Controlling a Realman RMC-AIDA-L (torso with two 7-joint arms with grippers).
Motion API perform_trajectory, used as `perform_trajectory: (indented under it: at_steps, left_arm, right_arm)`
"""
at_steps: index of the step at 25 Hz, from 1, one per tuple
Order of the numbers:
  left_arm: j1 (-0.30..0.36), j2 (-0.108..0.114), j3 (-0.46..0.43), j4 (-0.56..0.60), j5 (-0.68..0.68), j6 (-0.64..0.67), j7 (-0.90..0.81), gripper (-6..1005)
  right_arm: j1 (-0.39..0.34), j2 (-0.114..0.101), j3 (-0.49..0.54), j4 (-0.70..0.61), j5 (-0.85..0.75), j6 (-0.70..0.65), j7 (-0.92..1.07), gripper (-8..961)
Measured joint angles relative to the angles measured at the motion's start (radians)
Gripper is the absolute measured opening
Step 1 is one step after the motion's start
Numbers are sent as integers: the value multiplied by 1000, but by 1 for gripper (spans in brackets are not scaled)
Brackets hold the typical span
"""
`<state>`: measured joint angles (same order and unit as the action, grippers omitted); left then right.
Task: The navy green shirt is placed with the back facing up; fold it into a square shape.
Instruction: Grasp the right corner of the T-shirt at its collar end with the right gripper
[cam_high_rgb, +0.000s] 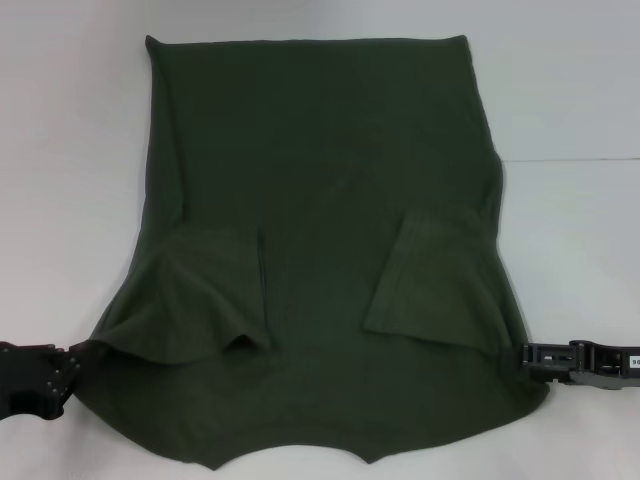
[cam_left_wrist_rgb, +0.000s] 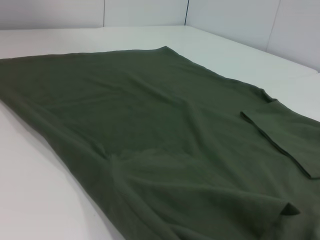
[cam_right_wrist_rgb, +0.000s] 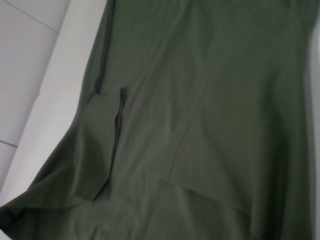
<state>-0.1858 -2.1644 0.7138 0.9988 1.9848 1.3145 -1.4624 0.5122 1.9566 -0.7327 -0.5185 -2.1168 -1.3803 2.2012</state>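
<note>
The shirt (cam_high_rgb: 320, 180) lay flat on the white table (cam_high_rgb: 570, 90), both sleeves already folded in, collar near the robot and hem far; its long axis ran away from the robot. The left gripper (cam_high_rgb: 35, 378) and right gripper (cam_high_rgb: 575, 360) sat at the near shoulders; the left was closed, but I cannot tell the state of the right one's fingers. Both corners should probably be pinched evenly and carried forward together.

Our shirt lies spread flat, both sleeves folded in over the body

We see the navy green shirt (cam_high_rgb: 320, 200) lying plain side up on the white table (cam_high_rgb: 570, 90), its straight hem at the far edge and its neckline nearest us. Our left gripper (cam_high_rgb: 70, 365) touches the shirt's near left corner, and our right gripper (cam_high_rgb: 528, 357) touches its near right edge. Our left gripper is closed; we cannot tell how our right gripper's fingers stand.
</note>
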Motion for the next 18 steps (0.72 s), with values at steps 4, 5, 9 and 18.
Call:
perform_trajectory:
  at_steps: [4, 5, 9, 18]
  left_arm:
    - [-1, 0, -1, -2, 0, 0, 2, 20]
    - [-1, 0, -1, -3, 0, 0, 2, 20]
    - [-3, 0, -1, -4, 0, 0, 2, 20]
    - [-11, 0, 0, -7, 0, 0, 2, 20]
  right_arm:
    - [6, 1, 1, -2, 0, -9, 0, 861]
    - [6, 1, 2, -5, 0, -10, 0, 861]
    - [-9, -1, 9, -30, 0, -6, 6, 859]
    - [-29, -14, 13, -36, 1, -11, 21, 855]
